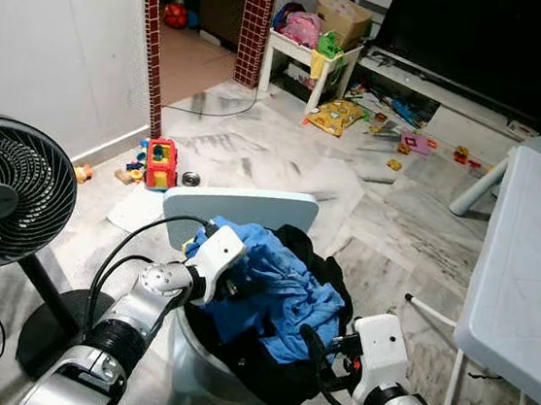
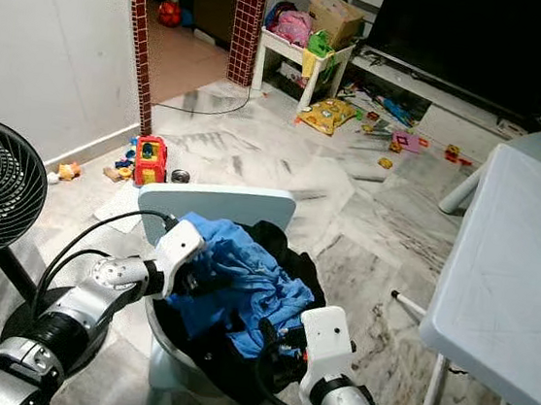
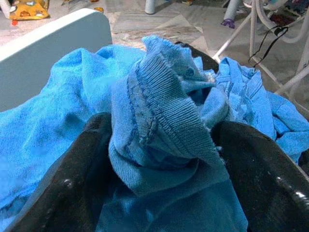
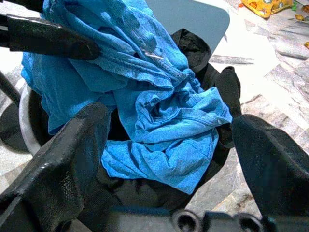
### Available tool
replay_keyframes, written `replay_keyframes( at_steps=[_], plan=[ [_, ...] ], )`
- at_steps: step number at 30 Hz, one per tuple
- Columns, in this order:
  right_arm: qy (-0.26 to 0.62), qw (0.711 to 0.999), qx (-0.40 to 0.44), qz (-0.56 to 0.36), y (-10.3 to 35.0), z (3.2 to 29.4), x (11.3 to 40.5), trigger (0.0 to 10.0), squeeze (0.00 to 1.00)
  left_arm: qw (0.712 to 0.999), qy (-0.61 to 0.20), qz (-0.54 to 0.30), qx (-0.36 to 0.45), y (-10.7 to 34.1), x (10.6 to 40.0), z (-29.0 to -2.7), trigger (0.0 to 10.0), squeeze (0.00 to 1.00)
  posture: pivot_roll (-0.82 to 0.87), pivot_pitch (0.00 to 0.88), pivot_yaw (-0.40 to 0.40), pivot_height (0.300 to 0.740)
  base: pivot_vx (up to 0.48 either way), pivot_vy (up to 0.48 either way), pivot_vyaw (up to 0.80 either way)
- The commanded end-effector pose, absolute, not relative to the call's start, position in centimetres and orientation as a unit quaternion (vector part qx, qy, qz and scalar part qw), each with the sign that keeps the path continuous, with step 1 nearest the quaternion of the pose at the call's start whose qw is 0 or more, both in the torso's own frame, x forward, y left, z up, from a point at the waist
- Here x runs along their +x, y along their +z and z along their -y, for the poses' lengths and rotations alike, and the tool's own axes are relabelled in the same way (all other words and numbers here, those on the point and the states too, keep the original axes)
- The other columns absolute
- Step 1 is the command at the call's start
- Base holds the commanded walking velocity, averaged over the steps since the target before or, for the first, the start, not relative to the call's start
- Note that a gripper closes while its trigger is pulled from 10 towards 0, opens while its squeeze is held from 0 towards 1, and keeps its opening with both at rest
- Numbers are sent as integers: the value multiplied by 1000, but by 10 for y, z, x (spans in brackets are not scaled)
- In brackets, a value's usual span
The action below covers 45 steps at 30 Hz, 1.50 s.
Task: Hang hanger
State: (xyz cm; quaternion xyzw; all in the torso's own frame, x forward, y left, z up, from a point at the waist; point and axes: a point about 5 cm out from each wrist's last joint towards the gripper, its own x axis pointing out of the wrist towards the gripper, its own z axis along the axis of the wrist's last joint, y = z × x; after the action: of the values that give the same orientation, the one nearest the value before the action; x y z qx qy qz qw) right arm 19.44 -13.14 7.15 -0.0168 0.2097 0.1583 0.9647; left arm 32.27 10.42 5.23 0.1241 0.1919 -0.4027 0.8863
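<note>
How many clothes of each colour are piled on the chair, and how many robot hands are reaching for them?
Blue clothes: 1, a crumpled bright blue knit shirt
Black clothes: 1, a black garment lying under it
Robot hands: 2, the left hand open around a bunched part of the blue shirt, the right hand open near the pile
Total: 4
</note>
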Motion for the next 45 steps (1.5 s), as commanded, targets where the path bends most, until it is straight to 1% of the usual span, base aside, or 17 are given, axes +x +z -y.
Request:
replay_keyframes(
  at_steps=[1, 4, 10, 11, 12, 13, 14, 15, 26, 32, 37, 45],
  plan=[
    [148, 967, -25, -205, 74, 135, 195, 10000, 0, 882, -413, -186, 133, 56, 325, -99, 0, 0, 21, 0, -103, 740, 0, 0, 0],
    [147, 967, -24, -205, 74, 135, 195, 10000, 0, 881, -414, -185, 133, 56, 326, -99, 0, 0, 21, 0, -103, 740, 0, 0, 0],
    [147, 967, -23, -205, 74, 135, 195, 10000, 0, 876, -419, -180, 157, 57, 323, -109, 0, 0, 33, 3, -100, 740, 0, 0, 0],
    [147, 967, -22, -205, 74, 135, 195, 10000, 0, 872, -426, -178, 164, 57, 321, -111, 3137, 0, 35, 4, -100, 740, 0, 0, 0],
    [147, 967, -22, -205, 74, 135, 195, 10000, 0, 871, -431, -176, 159, 58, 320, -112, 2314, 0, 39, 4, -100, 740, 0, 0, 0],
    [147, 967, -22, -205, 74, 135, 195, 10000, 0, 871, -431, -176, 159, 58, 320, -112, 2314, 0, 39, 4, -100, 740, 0, 0, 0],
    [147, 967, -22, -205, 73, 134, 195, 10000, 0, 871, -431, -174, 158, 59, 318, -112, 157, 0, 42, 3, -101, 740, 0, 0, 0],
    [148, 967, -21, -205, 73, 134, 195, 10000, 0, 871, -431, -174, 159, 58, 318, -113, 0, 0, 42, 3, -101, 740, 0, 0, 0],
    [147, 968, -21, -204, 73, 134, 198, 10000, 0, 873, -423, -176, 164, 56, 316, -116, 0, 0, 46, 0, -99, 740, 0, 0, 0],
    [146, 968, -24, -203, 73, 135, 199, 10000, 0, 879, -420, -159, 162, 60, 318, -116, 0, 0, 46, 0, -101, 740, 0, 0, 0],
    [148, 967, -25, -204, 72, 136, 200, 10000, 0, 891, -415, -127, 137, 70, 322, -111, 0, 0, 49, 0, -110, 740, 0, 0, 0],
    [149, 967, -27, -203, 72, 136, 200, 10000, 0, 893, -416, -119, 122, 71, 321, -109, 0, 0, 50, 0, -111, 740, 0, 0, 0]
  ],
)
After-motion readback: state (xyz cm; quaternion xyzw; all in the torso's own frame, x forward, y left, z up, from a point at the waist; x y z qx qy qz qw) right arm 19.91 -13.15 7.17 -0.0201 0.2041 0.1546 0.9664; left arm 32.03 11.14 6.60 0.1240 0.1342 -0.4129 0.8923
